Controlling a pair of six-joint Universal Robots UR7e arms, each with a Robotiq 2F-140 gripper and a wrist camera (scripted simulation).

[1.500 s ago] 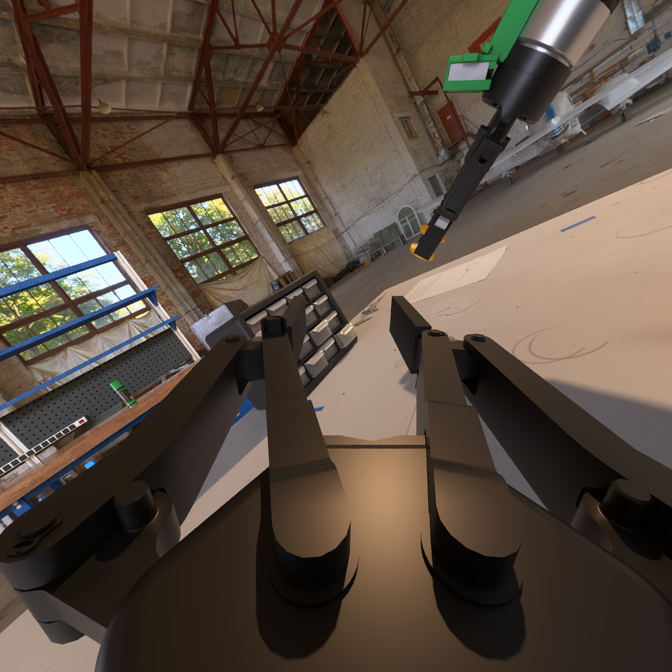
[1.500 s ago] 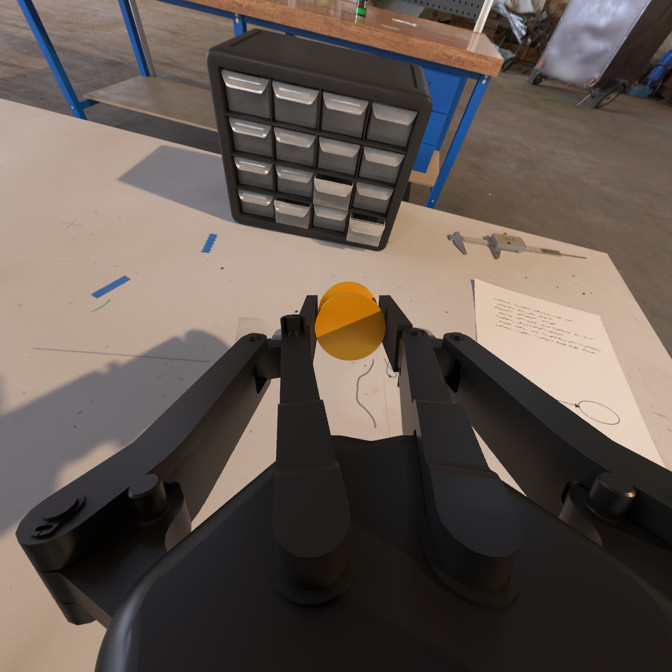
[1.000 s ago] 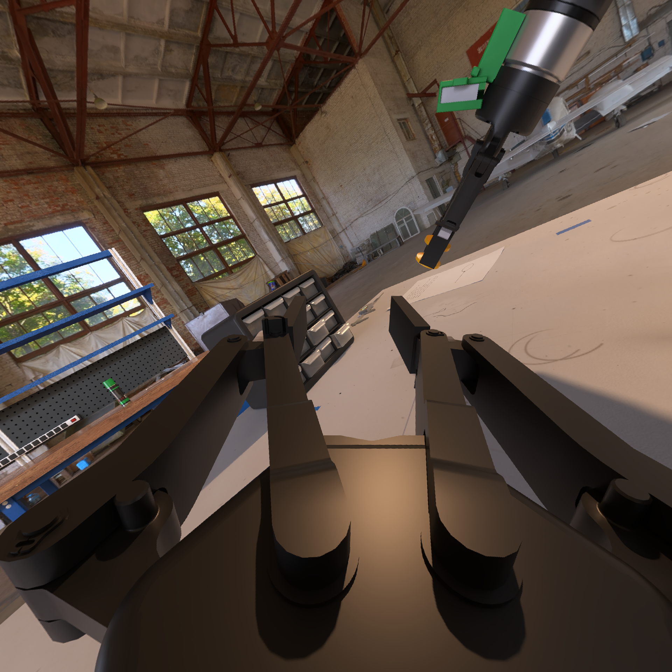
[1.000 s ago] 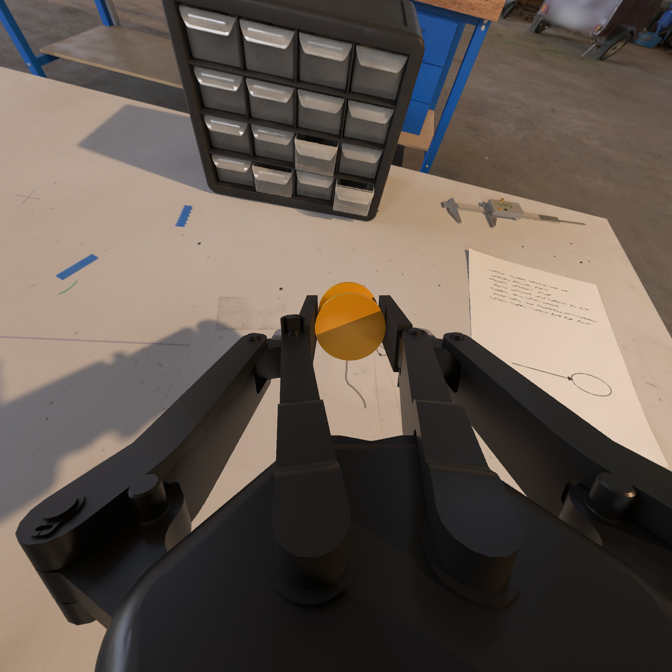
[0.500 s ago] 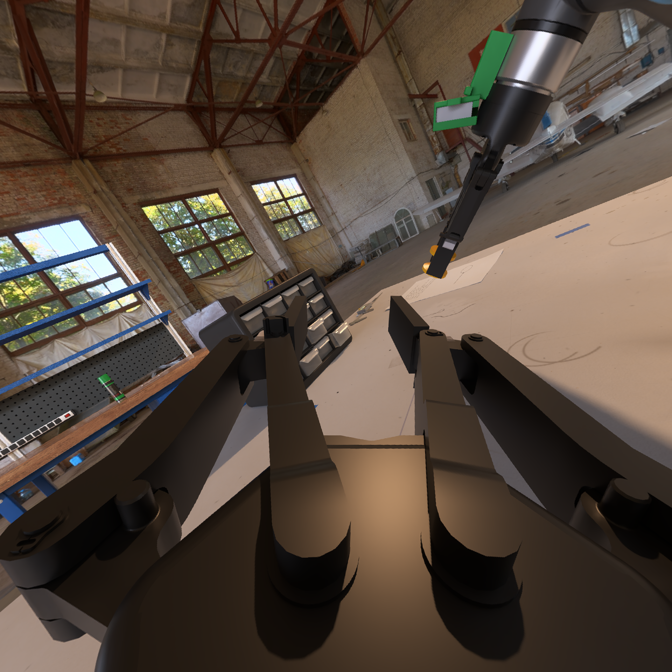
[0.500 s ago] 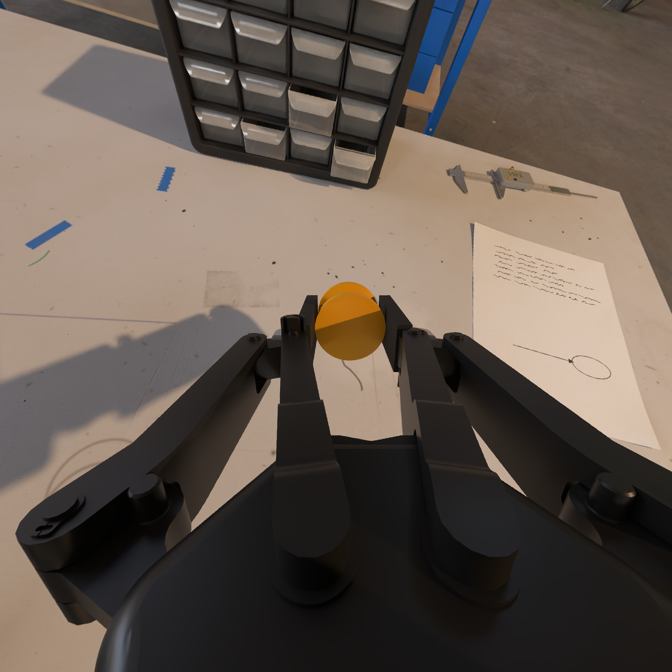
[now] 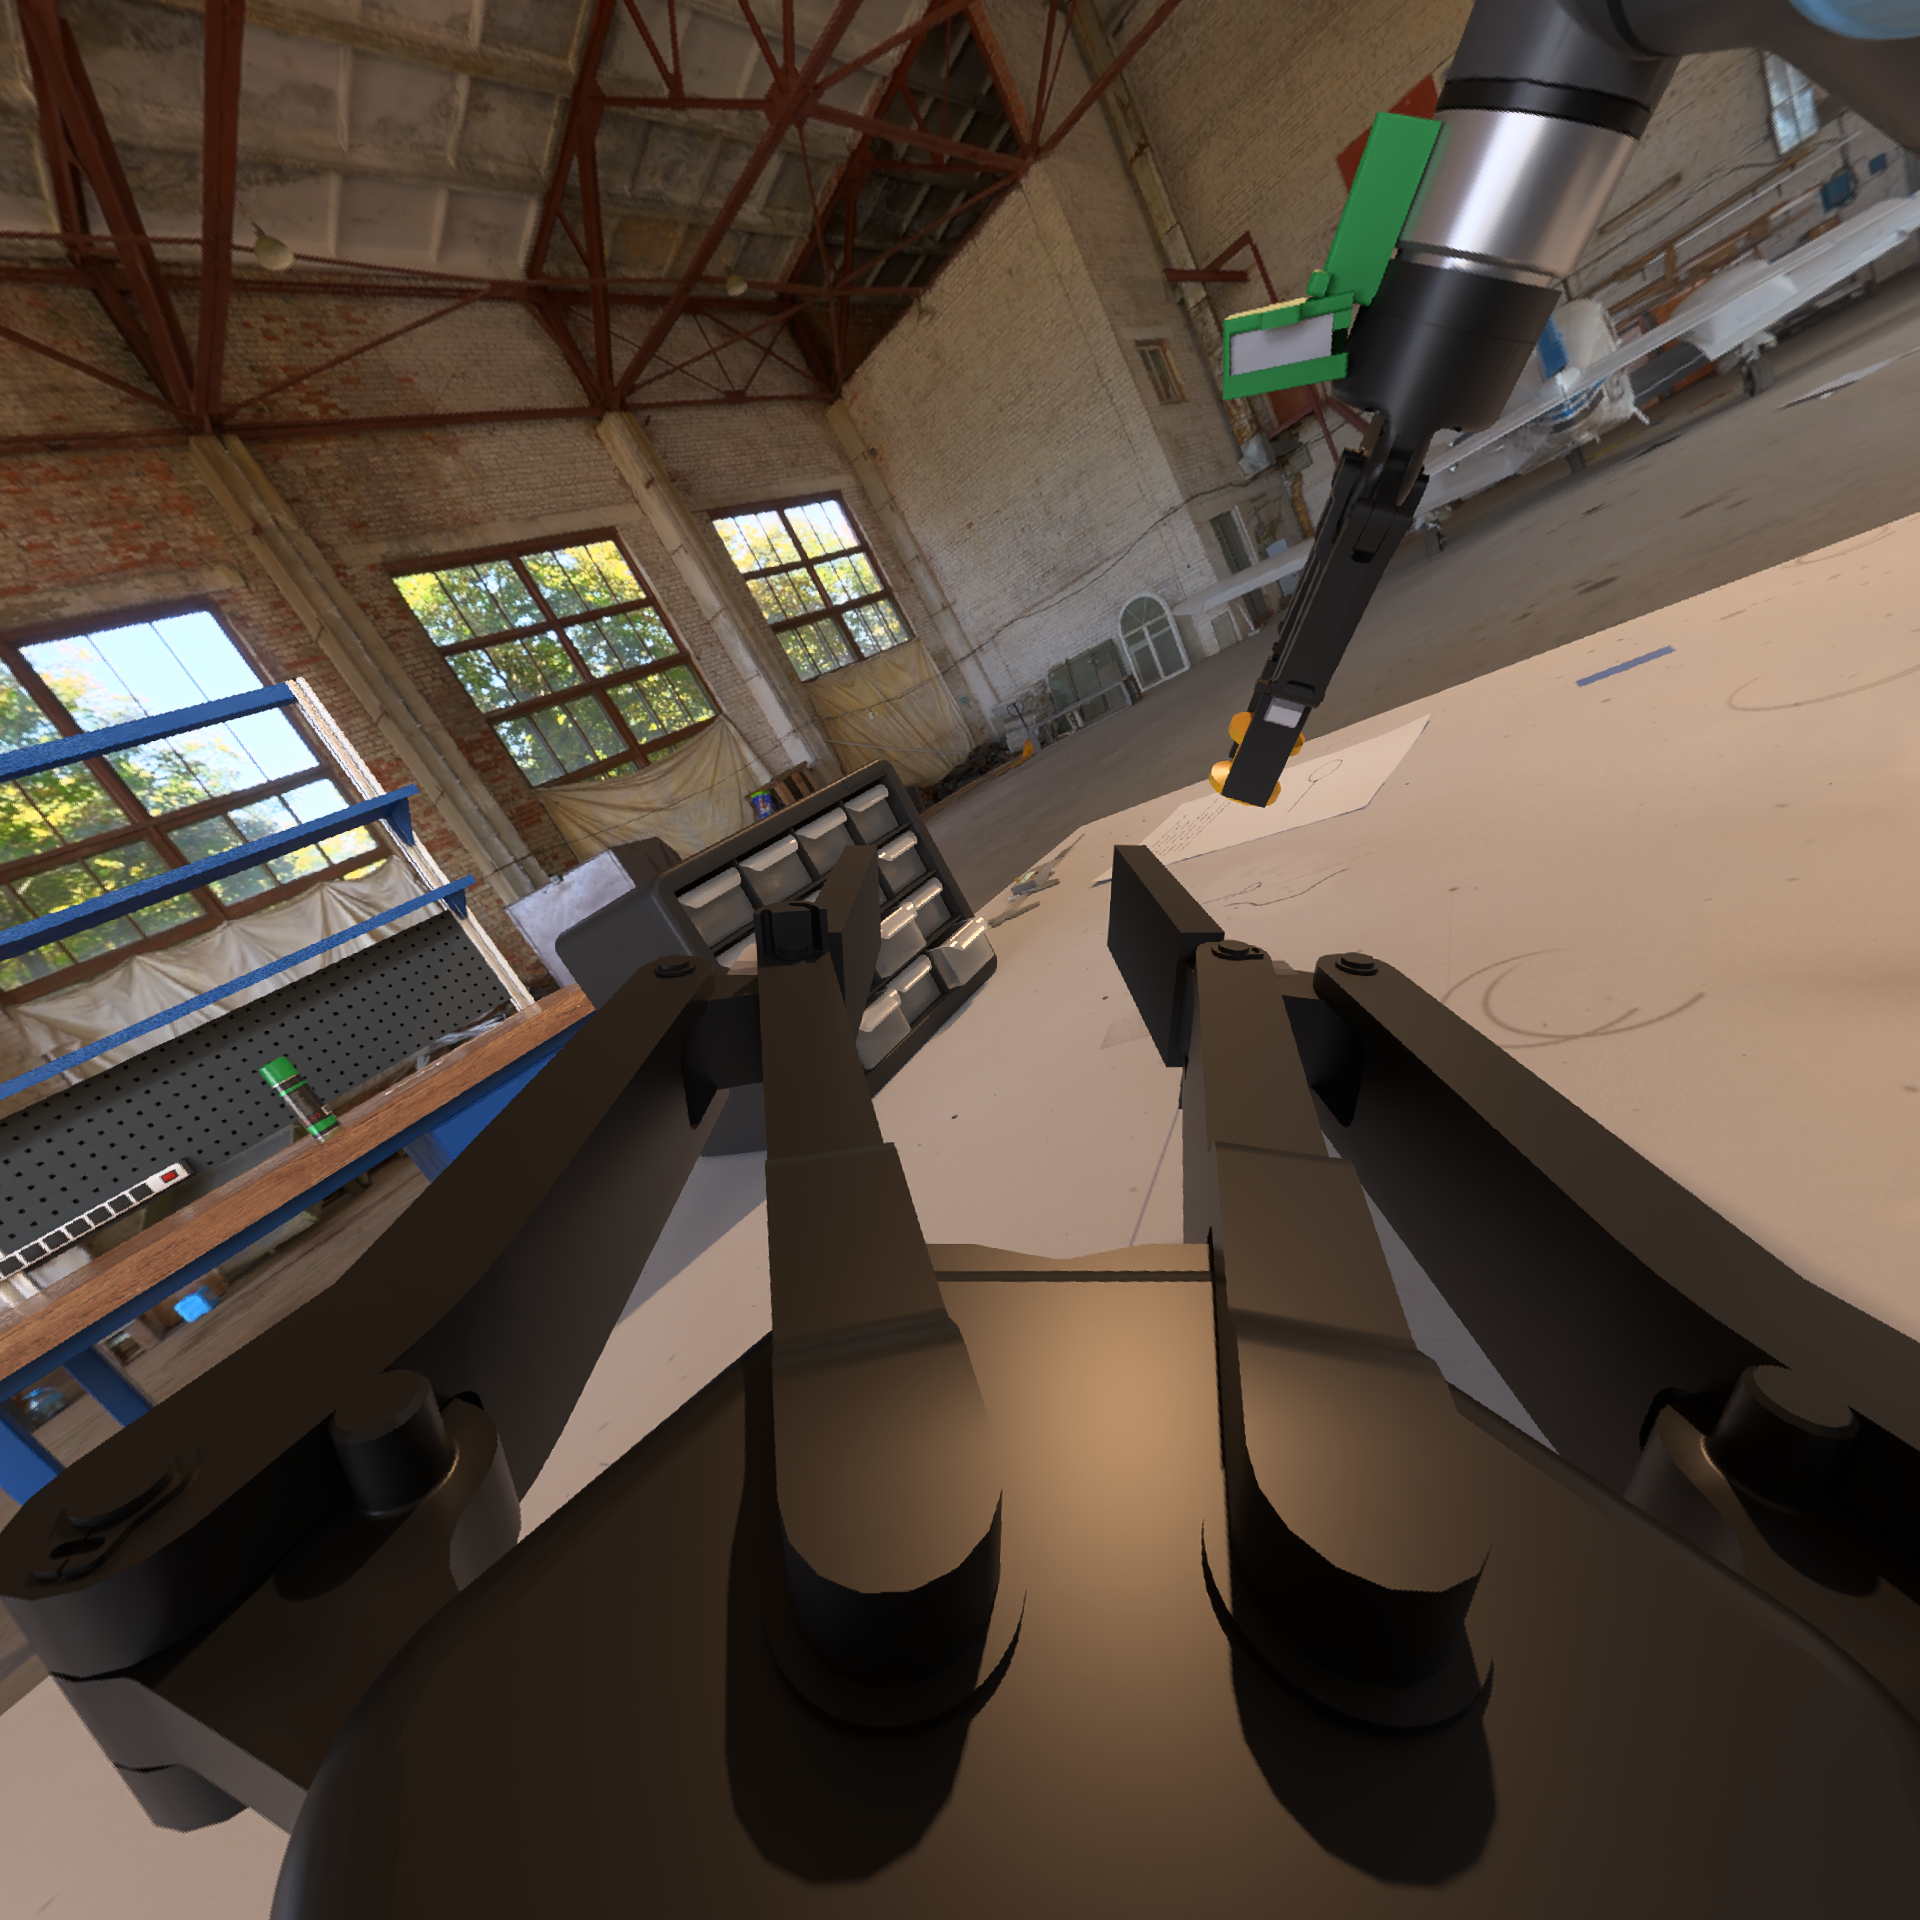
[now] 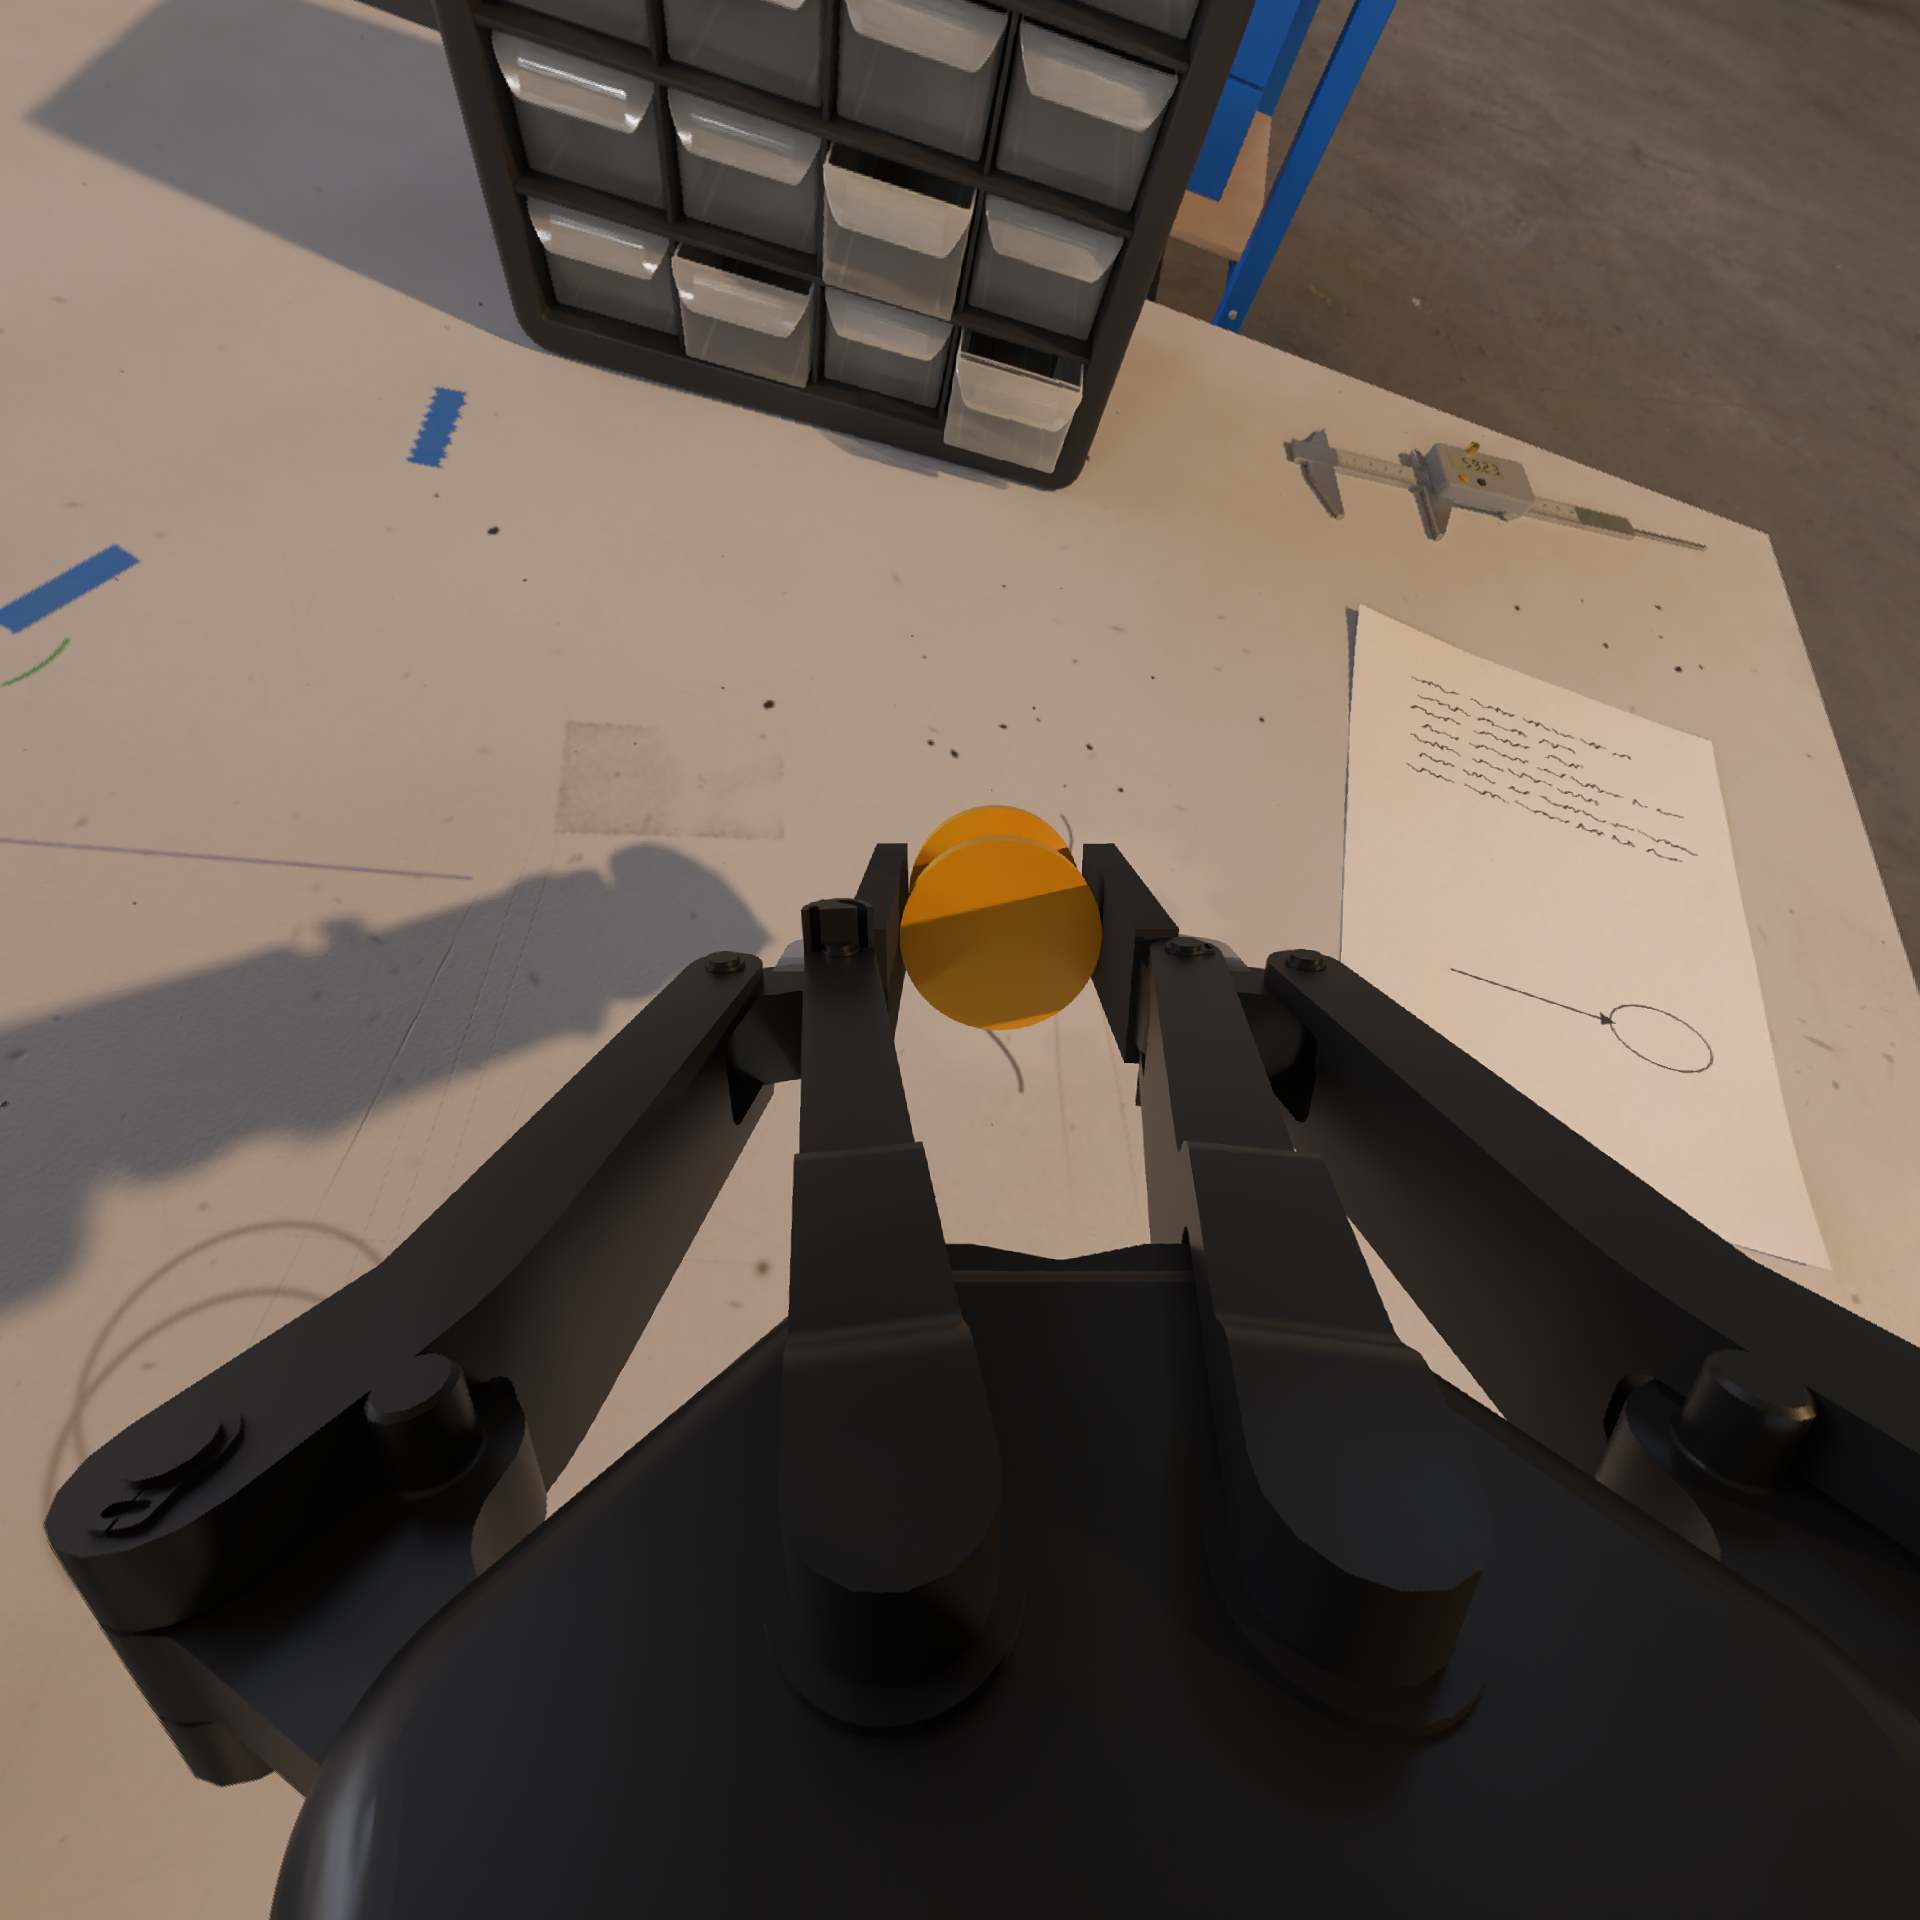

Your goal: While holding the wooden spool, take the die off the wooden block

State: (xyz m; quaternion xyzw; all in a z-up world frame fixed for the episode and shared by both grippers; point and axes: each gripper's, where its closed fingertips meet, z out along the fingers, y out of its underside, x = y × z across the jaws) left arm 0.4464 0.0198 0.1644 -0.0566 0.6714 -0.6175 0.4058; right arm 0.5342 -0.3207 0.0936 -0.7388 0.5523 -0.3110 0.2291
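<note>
Right gripper [image 8: 997,914] clamps the wooden spool [image 8: 1000,935]: orange, two round flanges, shaded lower half. It hangs above the table [image 8: 312,727], near the drawer cabinet [image 8: 831,208]. Left gripper [image 7: 987,925] spread wide, empty, beside that cabinet.

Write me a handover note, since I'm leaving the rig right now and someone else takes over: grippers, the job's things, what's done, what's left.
Right gripper: shut on the orange wooden spool, held clear above the table, near the sheet of paper.
Left gripper: open, empty, pointing across the table toward the drawer cabinet.
Die and wooden block: in neither view.
Done: spool is held.
Left: find the block, take the die off it with the left gripper, without releasing the spool.
</note>
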